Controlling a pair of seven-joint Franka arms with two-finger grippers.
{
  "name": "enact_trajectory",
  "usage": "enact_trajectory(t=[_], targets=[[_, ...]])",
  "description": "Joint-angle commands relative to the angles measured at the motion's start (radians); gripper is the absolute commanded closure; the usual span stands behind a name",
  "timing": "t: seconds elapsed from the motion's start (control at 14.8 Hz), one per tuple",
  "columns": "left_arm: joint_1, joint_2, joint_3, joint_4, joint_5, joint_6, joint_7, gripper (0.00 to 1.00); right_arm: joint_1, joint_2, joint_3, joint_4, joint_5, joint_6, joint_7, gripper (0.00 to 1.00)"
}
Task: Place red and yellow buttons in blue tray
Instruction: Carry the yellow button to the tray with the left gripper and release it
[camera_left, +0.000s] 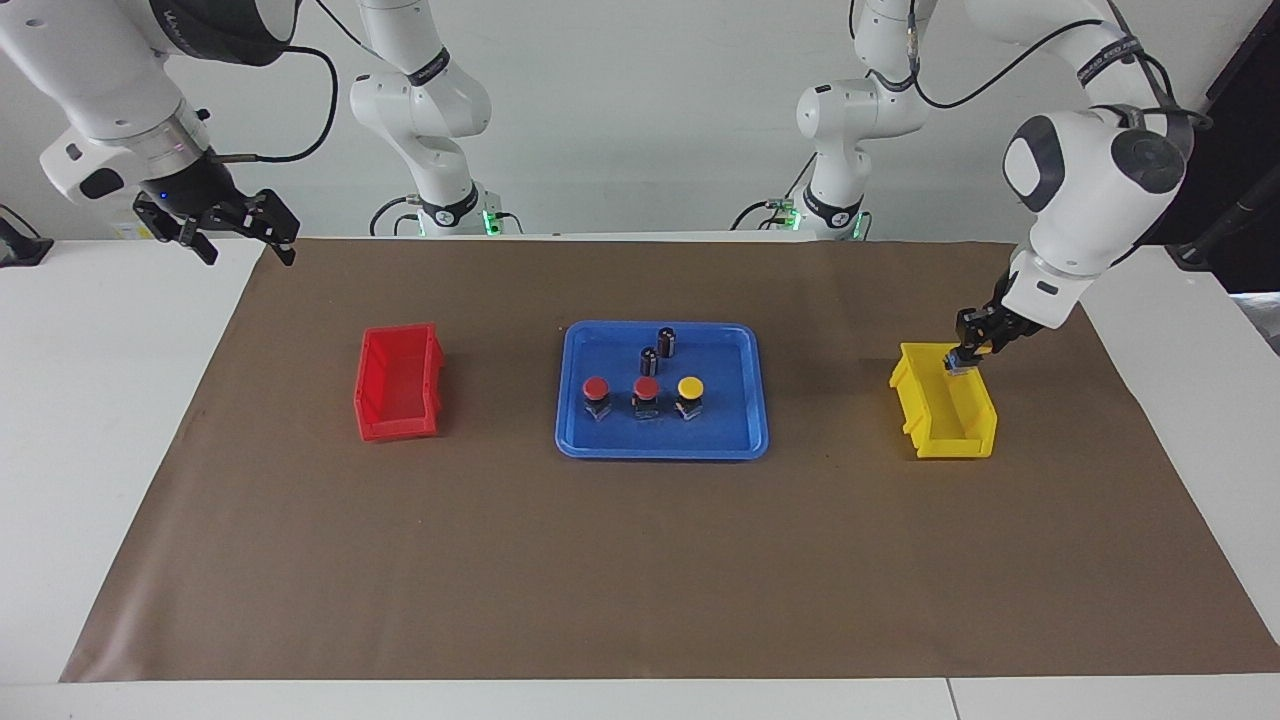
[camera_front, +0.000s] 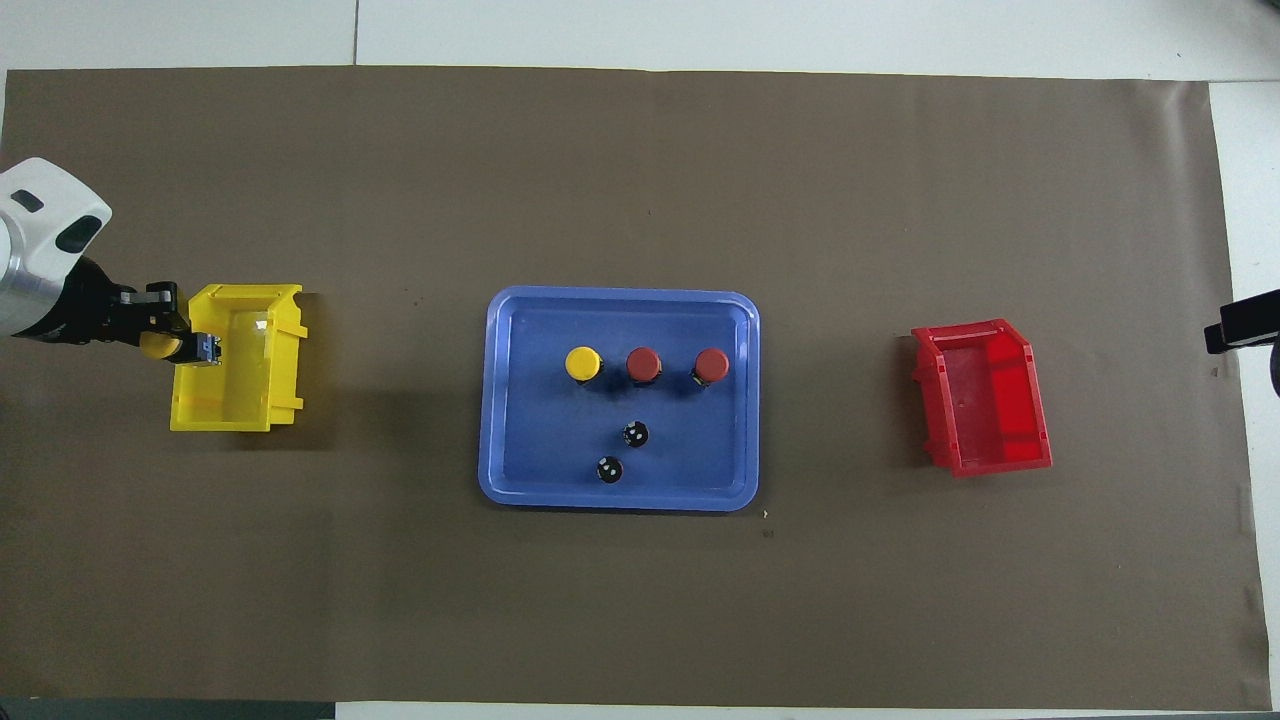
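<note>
Overhead, a blue tray (camera_front: 520, 400) sits mid-table on a brown paper mat (camera_front: 640, 600). In it stand three push buttons in a row: a yellow button (camera_front: 583, 364), then two red buttons (camera_front: 643, 365) (camera_front: 711, 366). Two small dark cylinders (camera_front: 635, 434) (camera_front: 609, 469) stand in the tray nearer to the robots.

At the left arm's end of the table, the left gripper (camera_front: 190, 345) hangs over the edge of a yellow bin (camera_front: 240, 410), its fingers pinching a fourth button with a yellow cap (camera_front: 158, 345), lifted clear of the bin floor.

At the right arm's end, a red bin (camera_front: 985, 400) rests on the mat. The right gripper (camera_left: 235, 235) waits raised over the table's corner there, fingers spread wide.
</note>
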Motion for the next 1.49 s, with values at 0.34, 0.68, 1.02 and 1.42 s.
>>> enact_trajectory(t=[0.34, 0.68, 1.02, 1.42], targets=[[-0.42, 0.165, -0.003, 0.005, -0.024, 0.241, -0.657, 0.98, -0.006, -0.015, 0.004, -0.023, -0.007, 0.026, -0.008, 0.0], [-0.494, 0.237, -0.003, -0.007, -0.024, 0.315, -0.735, 0.98, -0.002, -0.015, 0.004, -0.023, -0.007, 0.016, -0.014, 0.0], [-0.501, 0.282, -0.001, -0.016, -0.021, 0.321, -0.743, 0.94, -0.003, -0.015, 0.004, -0.022, -0.007, 0.016, -0.016, 0.0], [-0.492, 0.269, 0.002, 0.006, -0.007, 0.281, -0.731, 0.0, -0.002, -0.015, 0.004, -0.022, -0.007, 0.016, -0.015, 0.0]])
